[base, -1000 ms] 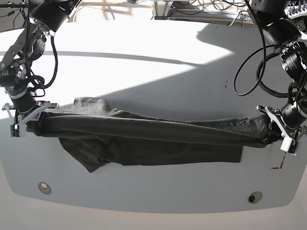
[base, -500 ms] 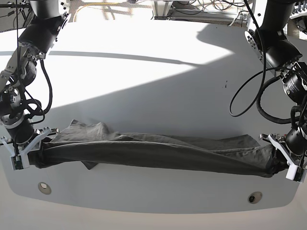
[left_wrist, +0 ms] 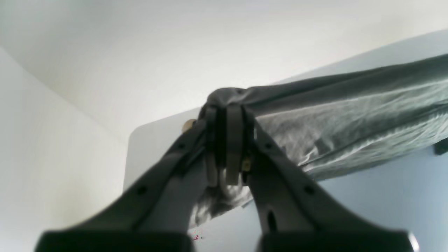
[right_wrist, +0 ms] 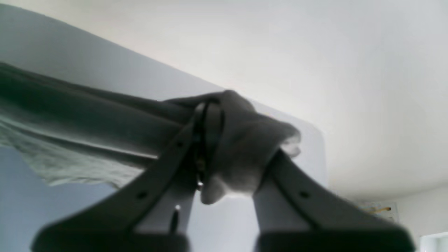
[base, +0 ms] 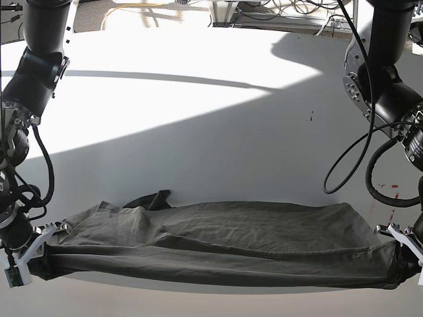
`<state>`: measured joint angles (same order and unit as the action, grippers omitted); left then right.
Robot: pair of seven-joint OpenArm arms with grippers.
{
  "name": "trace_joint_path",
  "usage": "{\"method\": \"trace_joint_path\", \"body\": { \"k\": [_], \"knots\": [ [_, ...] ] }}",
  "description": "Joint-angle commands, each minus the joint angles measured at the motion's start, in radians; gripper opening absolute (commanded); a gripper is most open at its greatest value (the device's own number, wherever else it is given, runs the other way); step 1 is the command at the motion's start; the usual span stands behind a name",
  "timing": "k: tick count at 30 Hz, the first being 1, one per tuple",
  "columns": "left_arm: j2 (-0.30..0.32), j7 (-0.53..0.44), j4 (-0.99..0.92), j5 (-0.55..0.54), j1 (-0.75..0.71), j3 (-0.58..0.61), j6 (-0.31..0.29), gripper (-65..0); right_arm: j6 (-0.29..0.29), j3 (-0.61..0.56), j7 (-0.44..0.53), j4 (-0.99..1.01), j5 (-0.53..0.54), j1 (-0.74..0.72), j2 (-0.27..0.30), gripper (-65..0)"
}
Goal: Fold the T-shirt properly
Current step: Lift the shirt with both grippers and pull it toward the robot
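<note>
**Both my grippers clamping the ends of the T-shirt above the near table edge**

My left gripper point(left_wrist: 227, 147) is pinching tight on a bunched end of the T-shirt point(base: 225, 241). In the left wrist view my two dark fingers point(left_wrist: 276, 164) are meeting at their tips with only cloth between them, and a knot of charcoal fabric is bulging out above and below the pinch. From there the cloth is running off to the right of that view as a taut, creased band above the pale table point(left_wrist: 385, 196).

My right gripper point(right_wrist: 210, 140) is doing the same at the opposite end: the jaws are pressed together on gathered fabric, and a thick lump of cloth is wrapping over one finger point(right_wrist: 294, 189) and spilling past it. The rest of the shirt is stretching away to the left of that view.

In the base view my left gripper point(base: 403, 261) is sitting low at the right side of the picture and my right gripper point(base: 23, 261) low at the left side, both above the near edge of the white table point(base: 211, 132). My arms are reaching down steeply from above, forearms nearly upright, with black cables looping beside the left one.

The T-shirt is held up in the air between my two grippers as a long, wide, wrinkled strip above the front of the table, its near edge pulled into a straight fold line from one grip to the other. A small dark flap is sticking out at its far edge, toward my right side.
</note>
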<state>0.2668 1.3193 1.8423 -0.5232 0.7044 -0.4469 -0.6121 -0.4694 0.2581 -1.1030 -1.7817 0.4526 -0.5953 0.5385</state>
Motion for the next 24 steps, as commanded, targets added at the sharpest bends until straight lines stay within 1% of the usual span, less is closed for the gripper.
{"method": "trace_joint_path", "body": {
  "k": [1,9,14,19,24],
  "knots": [
    [0.012,-0.024,-0.023,0.015,0.091,-0.002,0.007,-64.7,0.007,-0.047,0.031,0.033,-0.001,-0.117,0.045,-62.9],
    [0.013,-0.024,-0.092,0.058,0.297,-0.002,0.007,-64.7,0.005,-0.182,0.031,0.101,0.005,-0.338,0.091,-62.9],
    [0.012,-0.025,-0.157,0.061,0.398,-0.002,0.007,-64.7,0.005,-0.26,0.031,0.102,0.005,-0.441,0.104,-62.9],
    [0.012,-0.027,-0.204,0.061,0.436,-0.002,0.007,-64.7,0.005,-0.294,0.031,0.107,0.005,-0.475,0.104,-62.9],
    [-0.004,-0.027,-0.209,0.059,0.413,0.007,0.007,-64.7,0.005,-0.296,0.027,0.105,0.005,-0.452,0.105,-62.9]
  ]
}}
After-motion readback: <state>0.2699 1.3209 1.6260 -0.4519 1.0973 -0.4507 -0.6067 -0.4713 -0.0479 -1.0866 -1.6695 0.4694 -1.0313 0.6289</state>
